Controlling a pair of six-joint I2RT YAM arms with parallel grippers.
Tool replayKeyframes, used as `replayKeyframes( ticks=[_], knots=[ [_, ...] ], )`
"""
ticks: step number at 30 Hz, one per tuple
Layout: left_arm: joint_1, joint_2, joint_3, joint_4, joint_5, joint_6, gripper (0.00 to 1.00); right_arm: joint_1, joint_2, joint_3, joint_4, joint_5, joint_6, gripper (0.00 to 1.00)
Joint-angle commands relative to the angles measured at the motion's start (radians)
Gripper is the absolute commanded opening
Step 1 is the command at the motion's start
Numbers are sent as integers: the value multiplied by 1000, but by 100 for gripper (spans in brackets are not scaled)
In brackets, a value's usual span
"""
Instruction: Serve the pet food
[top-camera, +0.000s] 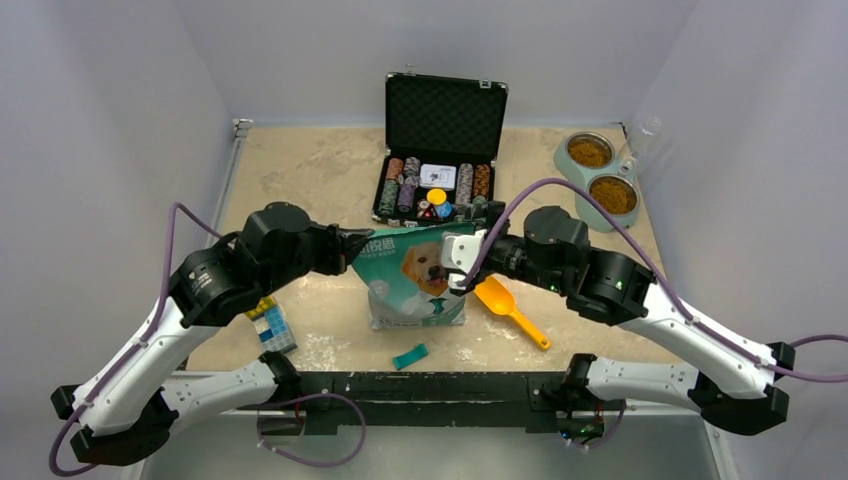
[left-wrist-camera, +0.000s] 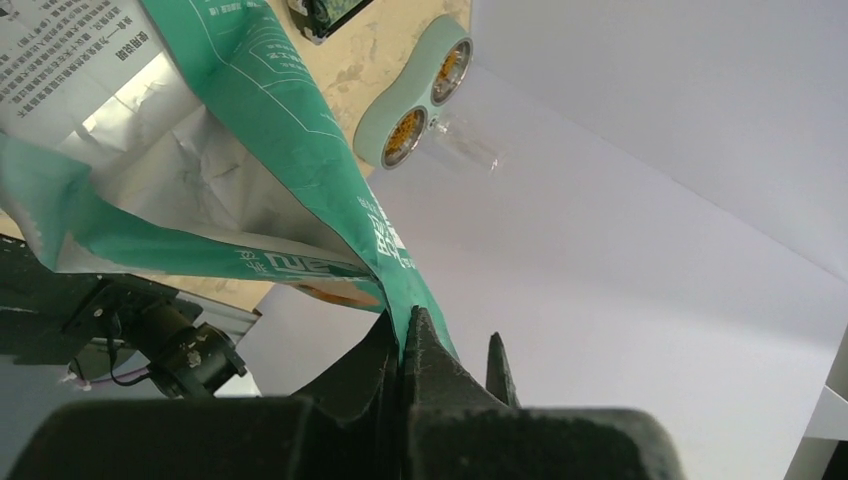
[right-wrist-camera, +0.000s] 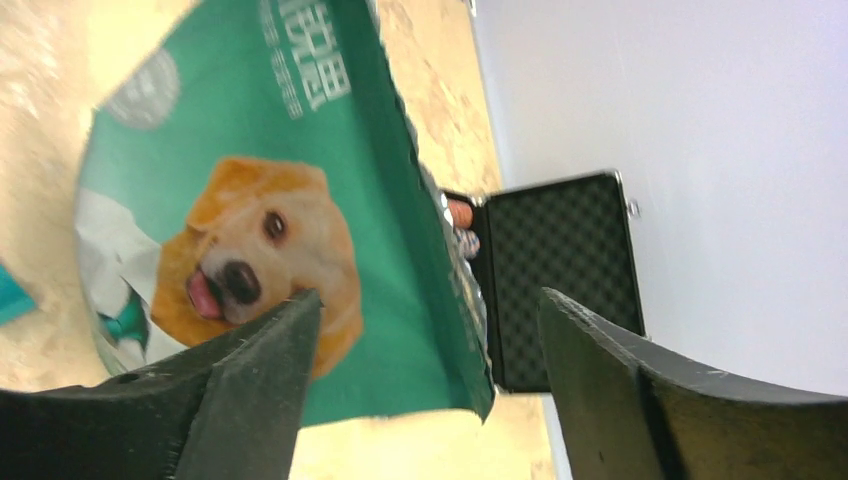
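Left gripper (left-wrist-camera: 405, 342): black tapered jaws pressed together, clamped on the thin glossy film at the top left corner of the teal bag (top-camera: 415, 282); right gripper (right-wrist-camera: 430, 298): wedge-shaped fingers (right-wrist-camera: 262, 368) spread wide, with the bag's upper right edge in the gap; the bag stands upright and creased on the mottled beige table (top-camera: 300, 170); pet food (top-camera: 613, 195): brown granular pellets filling both round metal cups of the pale green oval feeder (top-camera: 562, 160) at far right; an orange plastic scoop (top-camera: 510, 308) lies just right of the bag.

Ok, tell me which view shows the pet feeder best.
Top external: the feeder seen from above, both bowls holding brown kibble. Left wrist shows the feeder small and oblique beyond the bag. Right wrist misses it.
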Motion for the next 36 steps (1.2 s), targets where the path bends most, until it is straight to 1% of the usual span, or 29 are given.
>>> replayKeyframes(
  ticks=[1,3,5,6,7,9,11,12,14,16,18,19,20,24,27,29,32,34,36],
  knots=[
    [5,23,114,-58,-39,-55,0,7,28,84,60,-118,90,84],
    [5,39,157,-112,-62,-39,0,8,29,87,85,-108,134,86],
    [5,22,123,-68,-69,-36,0,8,-7,68,116,-101,181,87],
    [5,6,91,-22,-69,-33,6,7,-28,55,132,-88,208,88],
    [5,-5,67,18,-66,-32,21,7,-51,42,149,-66,236,88],
    [5,-11,65,4,-54,-25,48,7,-94,23,153,-20,301,90],
    [5,-5,84,-24,-45,-9,61,7,-143,10,141,-12,359,91],
    [5,-6,87,-23,-42,0,66,7,-169,4,140,-8,393,91],
    [5,-8,88,-16,-30,12,71,7,-214,1,134,34,472,92],
    [5,-15,96,-26,-22,27,74,7,-247,13,129,135,573,93],
    [5,-33,96,-29,-33,48,75,7,-261,28,123,305,708,94],
    [5,-42,102,-31,-45,68,75,7,-264,39,97,416,767,94],
    [5,-53,116,-48,-57,93,76,7,-265,49,70,470,822,94],
    [5,-83,209,-112,-139,241,75,7,-263,92,-59,576,907,96],
    [5,-110,259,-101,-221,377,70,7,-241,155,-153,686,969,97],
    [5,-121,293,-82,-272,481,69,7,-220,202,-201,765,1018,97],
    [5,-123,355,-24,-338,656,69,7,-180,261,-244,847,1051,98],
    [5,-111,401,20,-375,795,71,7,-142,314,-289,886,1065,99],
    [5,-83,478,47,-398,952,73,7,-109,365,-326,901,1066,99]
  ],
)
